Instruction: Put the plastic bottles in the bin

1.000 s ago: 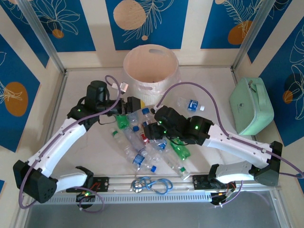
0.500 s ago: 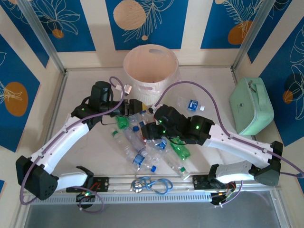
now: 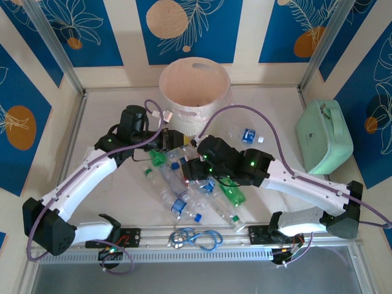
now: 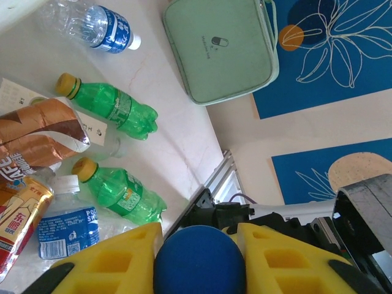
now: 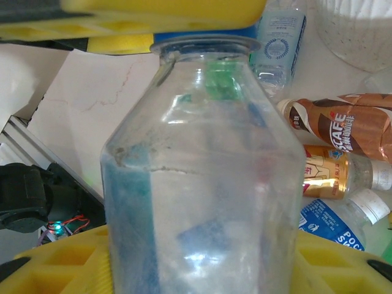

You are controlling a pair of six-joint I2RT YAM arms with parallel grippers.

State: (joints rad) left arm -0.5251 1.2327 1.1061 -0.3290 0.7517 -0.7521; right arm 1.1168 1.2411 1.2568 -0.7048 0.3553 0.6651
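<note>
though apart from bottles (image 3: 233, 196), mint-green case (image 3: 323, 138)

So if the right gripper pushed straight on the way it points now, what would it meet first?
Probably the left gripper: its yellow fingers are shut on the blue cap of the clear bottle the right gripper holds, directly ahead. The bottle sits between them.
</note>
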